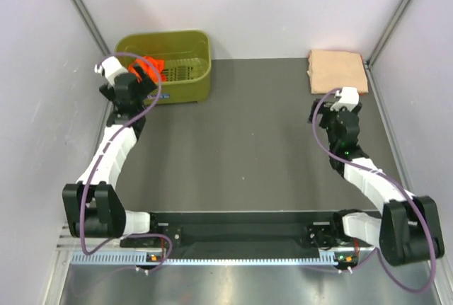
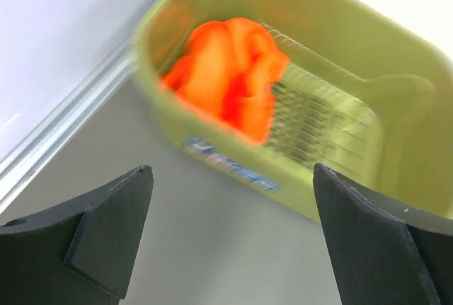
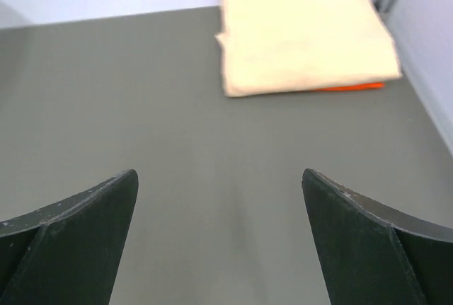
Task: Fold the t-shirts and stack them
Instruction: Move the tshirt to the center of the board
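Fingers (image 2: 106, 234) of the left gripper (image 2: 232, 177) stand spread wide with nothing between them; in the gap we see only table and basket wall. The gripper hangs by the near left corner of the basket (image 1: 187, 91) and points into it. In the basket lies the orange shirt (image 2: 230, 78), crumpled in a heap toward the left end. To the right of the heap the basket's ribbed floor shows bare. A blue and white label (image 2: 230, 165) sits on the basket's near wall, too blurred for us to read. The basket stands at the far edge of the table (image 1: 248, 142), near the far left corner.

The right gripper (image 3: 218, 177) is released as well. Both its dark fingers (image 3: 71, 234) are wide apart and hold nothing, with bare table between them. It hovers near the table's right edge, a little short of the peach shirt (image 3: 304, 32) and apart from it. That shirt lies folded in a flat square in the far right corner, its right side close to the table's edge. Under its near edge we make out a thin orange strip (image 3: 347, 87); we cannot tell what it belongs to.

Behind the grippers, the left arm (image 1: 113, 153) reaches up the left edge from its base at the near edge. The right arm (image 1: 368, 177) bends up the right side from its own base. A purple cable (image 1: 314, 131) loops beside each arm. The two shirts lie well apart, one toward each far corner.
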Action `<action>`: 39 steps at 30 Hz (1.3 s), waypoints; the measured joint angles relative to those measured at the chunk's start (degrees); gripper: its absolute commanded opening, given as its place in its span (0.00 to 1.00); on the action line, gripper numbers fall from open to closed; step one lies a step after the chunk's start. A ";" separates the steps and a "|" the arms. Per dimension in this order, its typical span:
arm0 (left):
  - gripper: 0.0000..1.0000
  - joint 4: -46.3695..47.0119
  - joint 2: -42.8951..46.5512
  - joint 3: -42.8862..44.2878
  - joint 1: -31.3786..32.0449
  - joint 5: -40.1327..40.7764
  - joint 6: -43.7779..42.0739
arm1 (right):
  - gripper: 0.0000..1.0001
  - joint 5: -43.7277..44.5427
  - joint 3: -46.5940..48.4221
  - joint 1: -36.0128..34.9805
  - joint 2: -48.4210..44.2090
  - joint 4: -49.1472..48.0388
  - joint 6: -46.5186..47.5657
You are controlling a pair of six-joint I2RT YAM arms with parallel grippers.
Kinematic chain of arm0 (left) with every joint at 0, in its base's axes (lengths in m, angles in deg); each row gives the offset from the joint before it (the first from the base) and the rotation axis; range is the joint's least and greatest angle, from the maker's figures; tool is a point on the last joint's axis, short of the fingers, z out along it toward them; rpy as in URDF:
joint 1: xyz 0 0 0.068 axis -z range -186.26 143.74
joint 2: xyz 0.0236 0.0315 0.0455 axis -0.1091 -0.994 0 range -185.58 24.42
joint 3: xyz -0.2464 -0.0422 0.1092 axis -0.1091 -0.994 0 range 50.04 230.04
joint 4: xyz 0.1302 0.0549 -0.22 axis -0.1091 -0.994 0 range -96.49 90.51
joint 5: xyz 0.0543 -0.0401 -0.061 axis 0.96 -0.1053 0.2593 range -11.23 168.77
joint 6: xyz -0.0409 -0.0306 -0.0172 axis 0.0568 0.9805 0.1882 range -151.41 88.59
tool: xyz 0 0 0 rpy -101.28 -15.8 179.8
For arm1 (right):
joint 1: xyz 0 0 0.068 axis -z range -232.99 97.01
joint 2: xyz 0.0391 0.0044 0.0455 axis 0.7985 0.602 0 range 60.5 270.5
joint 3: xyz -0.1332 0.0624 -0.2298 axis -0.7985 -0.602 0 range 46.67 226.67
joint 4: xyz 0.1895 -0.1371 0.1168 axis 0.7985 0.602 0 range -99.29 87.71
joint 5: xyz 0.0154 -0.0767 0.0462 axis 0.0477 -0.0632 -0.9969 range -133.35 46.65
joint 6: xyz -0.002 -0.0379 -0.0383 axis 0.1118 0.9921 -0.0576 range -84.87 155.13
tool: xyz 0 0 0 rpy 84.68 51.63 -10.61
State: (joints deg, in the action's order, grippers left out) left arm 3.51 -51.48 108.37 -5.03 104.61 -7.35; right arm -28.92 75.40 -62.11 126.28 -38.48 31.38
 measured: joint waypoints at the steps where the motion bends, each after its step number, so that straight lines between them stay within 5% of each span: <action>1: 0.99 -2.97 -1.11 4.11 -0.20 -2.14 -0.13 | 1.00 0.13 2.27 -0.85 -1.18 3.96 -1.29; 7: 0.99 -12.72 -16.65 32.76 -0.68 -16.61 -4.37 | 1.00 -5.35 13.99 -2.56 -5.60 27.82 -5.90; 17: 0.94 -25.42 -45.72 65.16 -1.01 -19.32 -9.68 | 1.00 -9.38 17.20 -3.13 -6.05 48.65 -5.27; 25: 0.87 -32.39 -59.82 71.76 -2.73 -14.60 -11.08 | 1.00 -10.01 17.20 -3.15 -6.08 52.89 -4.72; 28: 0.77 -34.32 -62.93 71.76 -2.95 -13.33 -11.37 | 1.00 -10.03 17.25 -3.13 -5.35 52.83 -4.39; 31: 0.52 -34.53 -64.89 71.76 -2.95 -12.83 -11.50 | 1.00 -10.03 17.94 -3.08 -2.91 52.92 -4.22; 32: 0.40 -34.51 -65.22 71.76 -2.95 -12.72 -11.54 | 1.00 -10.01 18.38 -3.06 -1.75 52.94 -4.20; 33: 0.13 -34.53 -65.33 71.78 -2.95 -12.66 -11.43 | 1.00 -10.05 18.95 -3.02 -0.57 52.96 -4.17; 34: 0.04 -34.56 -65.51 72.02 -2.91 -12.61 -11.26 | 1.00 -10.08 19.41 -2.99 0.31 53.05 -4.17; 39: 0.00 -33.99 -65.79 76.26 -2.82 -12.48 -10.99 | 1.00 -10.14 21.68 -2.97 2.16 53.51 -4.24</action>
State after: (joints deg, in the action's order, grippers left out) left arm -30.47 -117.27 184.63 -7.85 92.13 -18.35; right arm -39.06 97.08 -65.08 128.44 15.03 27.14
